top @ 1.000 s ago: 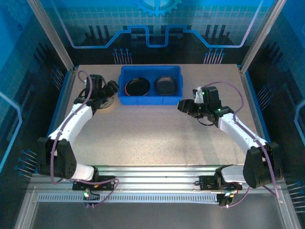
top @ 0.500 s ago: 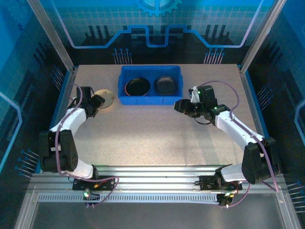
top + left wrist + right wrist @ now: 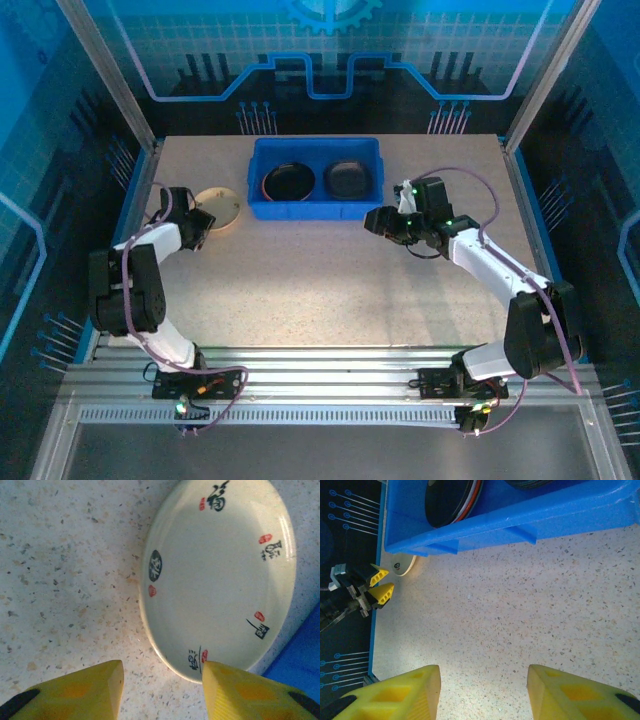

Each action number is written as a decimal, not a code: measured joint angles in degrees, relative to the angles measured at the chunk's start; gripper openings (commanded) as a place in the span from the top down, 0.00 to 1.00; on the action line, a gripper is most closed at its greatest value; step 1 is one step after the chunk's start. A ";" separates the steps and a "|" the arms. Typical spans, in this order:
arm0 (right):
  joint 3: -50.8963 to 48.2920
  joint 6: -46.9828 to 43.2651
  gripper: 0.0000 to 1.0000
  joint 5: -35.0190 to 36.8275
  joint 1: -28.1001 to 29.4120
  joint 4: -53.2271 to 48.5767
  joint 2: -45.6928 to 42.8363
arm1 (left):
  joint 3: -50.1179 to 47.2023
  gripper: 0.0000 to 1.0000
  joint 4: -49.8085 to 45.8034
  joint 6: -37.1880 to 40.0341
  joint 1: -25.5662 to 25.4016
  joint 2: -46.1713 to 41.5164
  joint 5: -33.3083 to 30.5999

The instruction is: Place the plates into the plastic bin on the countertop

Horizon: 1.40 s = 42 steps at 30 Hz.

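Speckled beige countertop (image 3: pixel 60 555); glossy round cream plate (image 3: pixel 220 580); blue, seemingly plastic bin (image 3: pixel 316 210)

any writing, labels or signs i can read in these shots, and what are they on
On the cream round plate, lying on the speckled countertop: black brush characters and a black oval mark, each beside a red stamp; too stylised to read.
On the blue back panel: a gear symbol, no words.
On the blue plastic bin: no lettering visible.

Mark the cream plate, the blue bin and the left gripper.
cream plate (image 3: pixel 220 575): left wrist view, its bare middle.
blue bin (image 3: pixel 315 210): top view, its near wall.
left gripper (image 3: pixel 162 672): left wrist view, between its fingertips.
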 measured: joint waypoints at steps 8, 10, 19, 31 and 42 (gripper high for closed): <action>0.00 0.00 0.52 0.22 0.00 -0.11 0.46 | 0.20 0.60 2.95 -0.44 0.04 3.98 0.70; 0.00 0.00 0.52 0.22 0.00 -0.13 0.90 | 0.39 0.62 3.63 -0.74 0.04 5.05 0.96; 0.00 0.02 0.54 0.24 0.00 -0.13 2.82 | 1.40 0.66 4.42 -2.99 0.42 7.15 1.42; 0.00 0.70 0.56 0.24 0.00 -0.02 4.37 | 5.49 0.74 -0.79 -4.85 1.38 9.68 2.99; -0.02 1.11 0.56 0.42 0.00 0.35 4.24 | 7.52 0.82 -3.65 -4.87 1.66 10.73 3.54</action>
